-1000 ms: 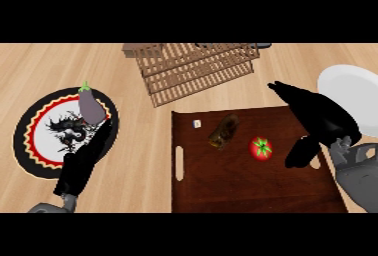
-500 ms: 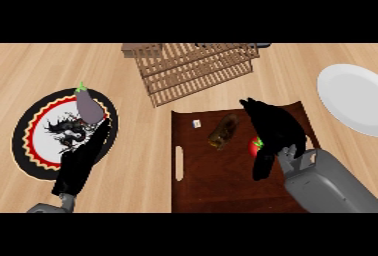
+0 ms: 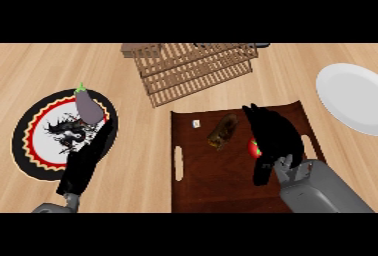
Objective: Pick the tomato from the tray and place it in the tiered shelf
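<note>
The small round red tomato (image 3: 254,148) with a green stalk end lies on the dark brown wooden tray (image 3: 203,185), right of the tray's centre, and it is mostly hidden: the black right hand (image 3: 272,137) spreads over it from the right, so only a red sliver with a fleck of green shows at the hand's left edge. The fingers stretch up the tray, away from the lower edge, while the thumb hangs down below the tomato; whether the hand actually closes round the tomato or only covers it cannot be told from this view. So little of the tomato shows that no long axis or pointing direction can be made out

Just left of the tomato on the same tray lies a brown, oblong, lumpy item (image 3: 222,132), tilted, its upper end leaning right. A tiny pale object (image 3: 196,123) sits near the tray's upper left corner

Beyond the tray's upper edge stands the light brown slatted wooden tiered shelf (image 3: 193,67). Right of the tray is a plain white round plate (image 3: 350,95). Left of the tray lies a black round plate with a red and yellow rim (image 3: 38,163), carrying a purple aubergine with a green stalk (image 3: 88,106). The black left hand (image 3: 87,159) rests over that plate, fingers straight, reaching towards the aubergine
</note>
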`<state>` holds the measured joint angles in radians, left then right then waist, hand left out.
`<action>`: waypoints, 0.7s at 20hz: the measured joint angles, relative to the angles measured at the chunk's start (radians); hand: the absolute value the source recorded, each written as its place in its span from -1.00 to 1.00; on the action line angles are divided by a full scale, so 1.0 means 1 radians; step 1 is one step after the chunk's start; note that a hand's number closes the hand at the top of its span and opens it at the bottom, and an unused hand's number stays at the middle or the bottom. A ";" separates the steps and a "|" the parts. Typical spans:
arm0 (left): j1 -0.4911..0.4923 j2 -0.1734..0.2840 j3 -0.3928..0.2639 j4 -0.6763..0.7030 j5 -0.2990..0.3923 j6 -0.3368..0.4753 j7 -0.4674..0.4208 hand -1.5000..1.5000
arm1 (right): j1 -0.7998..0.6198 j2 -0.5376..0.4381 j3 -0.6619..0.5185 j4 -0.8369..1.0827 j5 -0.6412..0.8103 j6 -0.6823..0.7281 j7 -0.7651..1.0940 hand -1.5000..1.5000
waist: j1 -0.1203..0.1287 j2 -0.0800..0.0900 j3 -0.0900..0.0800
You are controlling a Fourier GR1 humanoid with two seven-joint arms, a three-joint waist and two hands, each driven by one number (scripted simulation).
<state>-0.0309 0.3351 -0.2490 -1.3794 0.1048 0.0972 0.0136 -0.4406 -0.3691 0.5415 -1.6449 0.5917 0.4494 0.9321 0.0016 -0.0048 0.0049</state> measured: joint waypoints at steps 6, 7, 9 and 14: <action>0.008 -0.008 0.026 -0.009 -0.009 -0.029 0.003 0.00 | 0.020 0.025 -0.006 0.044 0.093 0.012 -0.026 -1.00 | 0.001 0.001 -0.001; 0.009 -0.010 0.034 -0.007 -0.012 -0.035 0.000 0.00 | 0.024 0.032 -0.015 0.049 0.104 0.017 -0.031 -1.00 | 0.001 0.001 -0.001; -0.010 -0.029 0.038 0.018 -0.028 -0.033 -0.007 0.00 | 0.026 0.044 -0.025 0.072 0.128 0.024 -0.044 -1.00 | 0.001 0.001 0.000; -0.007 -0.045 0.061 0.012 -0.047 -0.045 0.005 0.00 | 0.061 0.054 -0.045 0.087 0.187 0.039 -0.084 -1.00 | 0.001 0.001 -0.001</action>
<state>-0.0383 0.2903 -0.1879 -1.3669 0.0579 0.0520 0.0187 -0.3792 -0.3154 0.4962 -1.5578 0.7787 0.4883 0.8477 0.0022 -0.0039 0.0043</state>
